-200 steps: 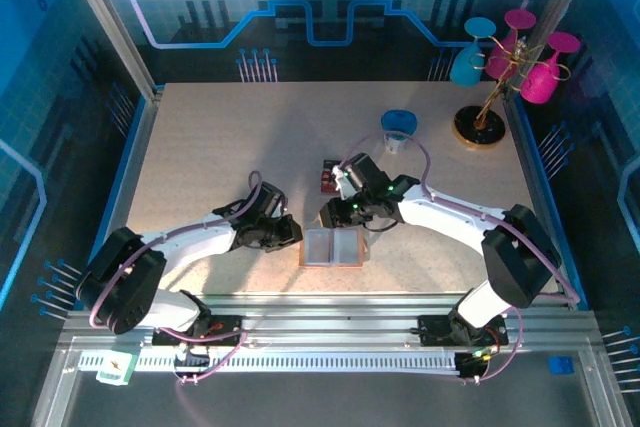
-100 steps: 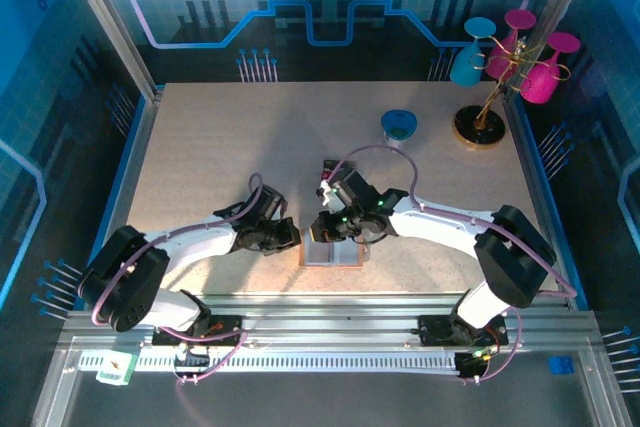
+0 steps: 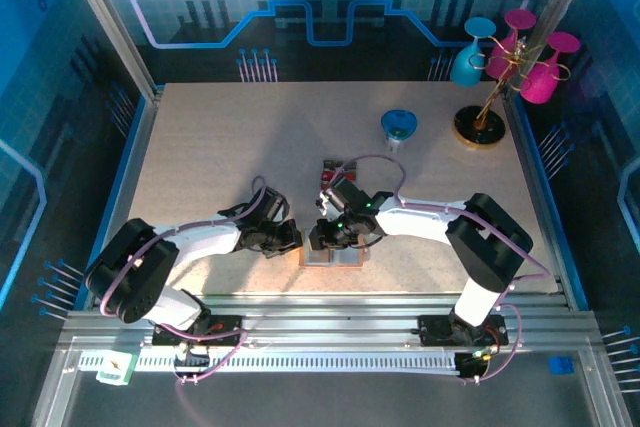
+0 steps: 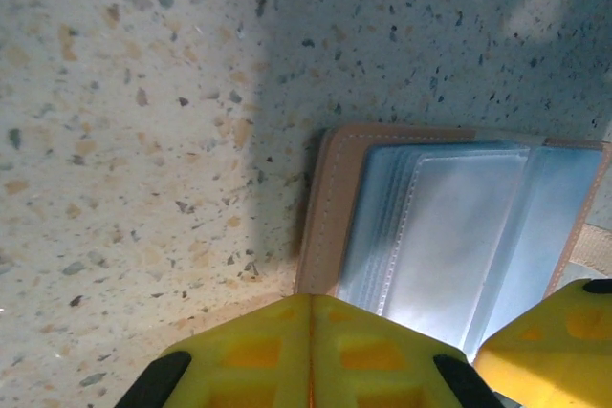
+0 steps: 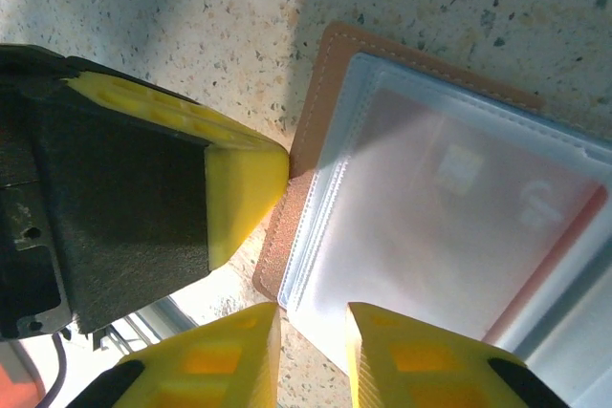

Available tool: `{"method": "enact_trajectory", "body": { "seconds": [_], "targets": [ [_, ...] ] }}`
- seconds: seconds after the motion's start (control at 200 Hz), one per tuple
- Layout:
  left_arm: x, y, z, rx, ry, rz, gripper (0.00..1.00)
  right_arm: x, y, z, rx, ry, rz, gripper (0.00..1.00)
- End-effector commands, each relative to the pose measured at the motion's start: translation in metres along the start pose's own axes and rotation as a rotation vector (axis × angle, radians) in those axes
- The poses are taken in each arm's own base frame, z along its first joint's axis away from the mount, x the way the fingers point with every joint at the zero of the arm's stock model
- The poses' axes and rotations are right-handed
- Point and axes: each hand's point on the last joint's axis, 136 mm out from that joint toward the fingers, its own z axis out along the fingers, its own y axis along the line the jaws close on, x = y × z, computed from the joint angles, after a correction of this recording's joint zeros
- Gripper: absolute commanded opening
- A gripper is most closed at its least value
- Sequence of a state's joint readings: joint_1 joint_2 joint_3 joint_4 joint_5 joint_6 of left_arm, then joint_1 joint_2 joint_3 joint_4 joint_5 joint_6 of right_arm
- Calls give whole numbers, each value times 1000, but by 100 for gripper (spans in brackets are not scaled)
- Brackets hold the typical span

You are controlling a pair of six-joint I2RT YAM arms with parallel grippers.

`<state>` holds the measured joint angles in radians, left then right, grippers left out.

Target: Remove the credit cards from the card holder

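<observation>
Your card holder (image 3: 334, 253) lay open, sleeves up, on the table (image 3: 200, 147) near its front edge. A red card (image 5: 459, 207) showed through the clear pocket, and loose cards (image 3: 335, 175) lay farther back. Your left end effector (image 4: 311, 308) was closed on nothing, its tip against the holder's brown rim. Your right end effector (image 5: 311, 327) stood slightly parted at the sleeve's near corner, gripping nothing that I could see.
</observation>
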<state>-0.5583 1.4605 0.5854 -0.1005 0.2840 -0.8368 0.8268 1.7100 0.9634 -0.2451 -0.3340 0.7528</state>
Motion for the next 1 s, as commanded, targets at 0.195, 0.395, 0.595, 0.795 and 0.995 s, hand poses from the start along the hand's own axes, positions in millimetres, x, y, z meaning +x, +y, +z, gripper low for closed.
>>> {"method": "enact_trajectory", "body": {
  "seconds": [0.195,0.395,0.595,0.795,0.995],
  "targets": [
    [0,-9,-8,42,-6,-11,6,8,-2,11,14,41,14,25],
    [7,-5,2,27,33,-19,4,9,-4,12,26,48,21,27],
    [13,10,9,-27,58,-35,4,10,-9,10,53,48,24,36],
    [13,15,10,-59,63,-35,4,13,-17,8,102,52,27,44],
    [13,18,10,-73,62,-37,4,14,-20,2,123,42,30,47]
  ]
}}
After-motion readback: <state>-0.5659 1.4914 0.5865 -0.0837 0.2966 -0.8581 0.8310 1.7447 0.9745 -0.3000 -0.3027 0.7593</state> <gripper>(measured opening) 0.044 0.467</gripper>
